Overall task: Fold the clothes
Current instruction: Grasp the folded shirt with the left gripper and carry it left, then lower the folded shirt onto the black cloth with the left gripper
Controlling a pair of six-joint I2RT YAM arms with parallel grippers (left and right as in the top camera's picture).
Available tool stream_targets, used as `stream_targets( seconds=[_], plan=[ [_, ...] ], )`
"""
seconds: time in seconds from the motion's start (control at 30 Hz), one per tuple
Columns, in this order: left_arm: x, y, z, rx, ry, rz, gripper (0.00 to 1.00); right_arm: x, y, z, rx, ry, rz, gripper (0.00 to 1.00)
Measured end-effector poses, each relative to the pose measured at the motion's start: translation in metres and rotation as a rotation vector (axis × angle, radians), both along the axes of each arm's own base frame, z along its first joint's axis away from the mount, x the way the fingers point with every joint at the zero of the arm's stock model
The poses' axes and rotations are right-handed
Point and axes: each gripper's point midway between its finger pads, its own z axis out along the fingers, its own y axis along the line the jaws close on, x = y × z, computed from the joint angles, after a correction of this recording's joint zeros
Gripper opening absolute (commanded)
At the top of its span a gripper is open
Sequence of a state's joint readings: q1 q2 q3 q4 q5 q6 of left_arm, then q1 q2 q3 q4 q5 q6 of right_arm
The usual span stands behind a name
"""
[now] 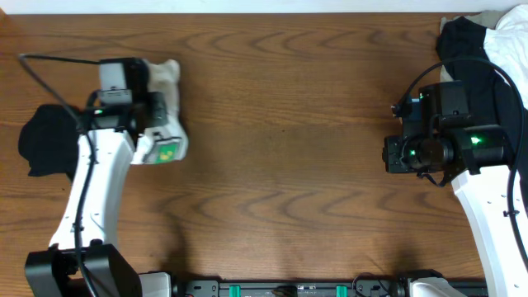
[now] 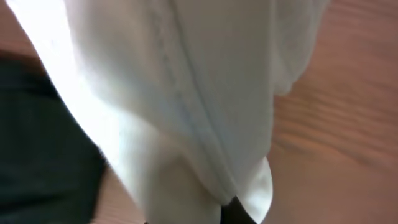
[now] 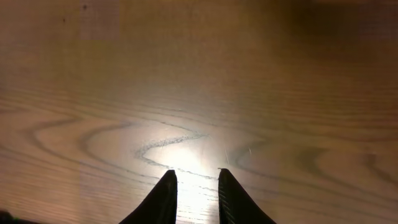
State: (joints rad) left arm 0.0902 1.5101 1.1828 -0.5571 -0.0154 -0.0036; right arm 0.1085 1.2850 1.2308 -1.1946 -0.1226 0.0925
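Note:
The clothes, a white T-shirt [image 1: 165, 124], hang bunched in the air over the table's left, with a green-and-white square print [image 1: 167, 153] showing at the near edge. My left gripper [image 1: 132, 101] hangs over the shirt's left part and is shut on the cloth. In the left wrist view the white fabric [image 2: 186, 93] fills the frame and bunches down into my left gripper [image 2: 205, 214], with one dark finger [image 2: 235, 211] showing beside it. My right gripper [image 1: 394, 154] hovers above bare wood at the right, far from the shirt. Its fingers [image 3: 197, 177] stand slightly apart, open with nothing between them.
A small black folded garment [image 1: 45, 140] lies just left of the shirt and shows as a dark patch [image 2: 37, 155] in the left wrist view. A large black garment heaped with pale cloth [image 1: 474, 41] sits in the far right corner. Wooden tabletop [image 1: 289, 124] lies between the arms.

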Motion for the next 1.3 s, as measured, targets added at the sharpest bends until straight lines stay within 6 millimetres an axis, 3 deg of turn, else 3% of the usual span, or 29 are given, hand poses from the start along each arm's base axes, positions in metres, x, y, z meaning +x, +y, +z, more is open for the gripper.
stream_targets(
  seconds=[0.3, 0.67, 1.07, 1.1, 1.13, 1.2, 1.3],
  plan=[
    [0.002, 0.082, 0.016, 0.055, -0.098, 0.221, 0.06, -0.001, -0.001, -0.001, -0.01, 0.003, 0.004, 0.22],
    [-0.006, 0.147, 0.032, 0.086, -0.188, 0.382, 0.06, -0.004, -0.002, -0.001, -0.012, 0.014, 0.003, 0.22],
    [-0.022, 0.193, 0.002, 0.066, -0.135, 0.513, 0.07, -0.004, -0.002, -0.002, -0.014, 0.017, 0.003, 0.23],
    [-0.025, 0.197, 0.0, 0.064, -0.131, 0.526, 0.11, -0.004, -0.002, -0.002, -0.014, 0.018, 0.003, 0.23],
    [-0.028, 0.202, -0.003, 0.06, -0.125, 0.542, 0.31, -0.005, -0.002, -0.002, -0.015, 0.018, 0.003, 0.23],
    [-0.035, 0.212, -0.008, 0.047, -0.119, 0.588, 0.98, -0.005, -0.002, -0.002, -0.015, 0.019, 0.003, 0.23],
    [-0.052, 0.23, -0.016, 0.009, -0.111, 0.691, 0.98, -0.006, -0.003, -0.002, -0.015, 0.023, 0.003, 0.23]
  ],
)
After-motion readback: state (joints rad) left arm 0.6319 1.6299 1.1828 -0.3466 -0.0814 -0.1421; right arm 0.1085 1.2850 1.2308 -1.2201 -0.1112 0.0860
